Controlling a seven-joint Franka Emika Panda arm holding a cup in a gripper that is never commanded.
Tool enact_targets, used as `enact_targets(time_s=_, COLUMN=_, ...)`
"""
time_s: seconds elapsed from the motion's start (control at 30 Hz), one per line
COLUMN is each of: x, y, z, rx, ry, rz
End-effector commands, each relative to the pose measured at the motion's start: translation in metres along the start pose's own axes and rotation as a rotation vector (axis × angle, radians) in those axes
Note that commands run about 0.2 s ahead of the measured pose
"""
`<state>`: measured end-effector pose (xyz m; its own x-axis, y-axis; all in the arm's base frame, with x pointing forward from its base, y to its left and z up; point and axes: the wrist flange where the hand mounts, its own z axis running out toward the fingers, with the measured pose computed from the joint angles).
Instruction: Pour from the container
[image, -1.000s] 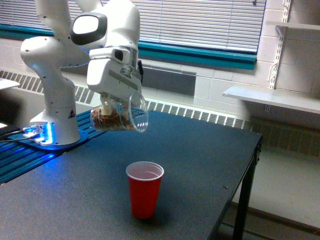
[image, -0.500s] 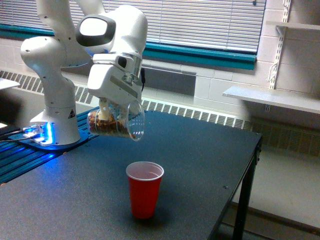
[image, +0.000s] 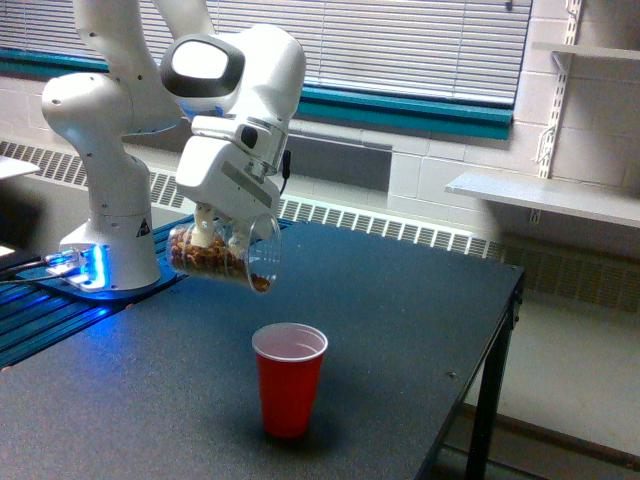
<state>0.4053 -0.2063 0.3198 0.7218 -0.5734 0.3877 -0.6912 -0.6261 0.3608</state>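
**Mia:** What is the robot arm (image: 120, 120) holding?

**Ben:** Its pincer (image: 222, 238) is pinching the container (image: 222, 257), a see-through cup with brown nuts (image: 200, 261) inside. The white fingers (image: 203, 228) press on the cup from both sides.

**Mia:** Where is the cup?

**Ben:** Up in the air, over the dark table (image: 380, 300). It lies almost on its side. Its open mouth points toward the exterior view's right and a bit down.

**Mia:** Is it different from a moment ago?

**Ben:** Yes. The cup is tipped more now. The mouth was turned more sideways before, and now it dips lower. The arm's white head has also moved a little toward the exterior view's right.

**Mia:** And the nuts?

**Ben:** They have slid along. Before, they sat near the bottom of the cup. Now some are right at the lower lip (image: 261, 283). I cannot tell if any have dropped out.

**Mia:** What is under it?

**Ben:** A red cup (image: 289, 379) stands upright on the table, below the see-through cup and a bit toward the exterior view's right. The two cups are apart. The red cup has not moved. Its inside is white.

**Mia:** Anything else?

**Ben:** The arm's base (image: 105, 262) glows blue at the exterior view's left.
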Motion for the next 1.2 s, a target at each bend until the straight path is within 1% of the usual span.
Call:
enact_targets(time_s=0.03, x=-0.002, y=-0.006, z=-0.004, rx=-0.027, ry=0.008, rz=-0.024)
enact_targets(time_s=0.4, x=0.000, y=-0.017, z=-0.008, rx=-0.061, ry=0.024, rz=-0.050)
enact_targets(time_s=0.87, x=0.004, y=-0.033, z=-0.012, rx=-0.131, ry=0.038, rz=-0.106)
enact_targets(time_s=1.2, x=0.002, y=-0.033, z=-0.014, rx=-0.185, ry=0.047, rz=-0.150)
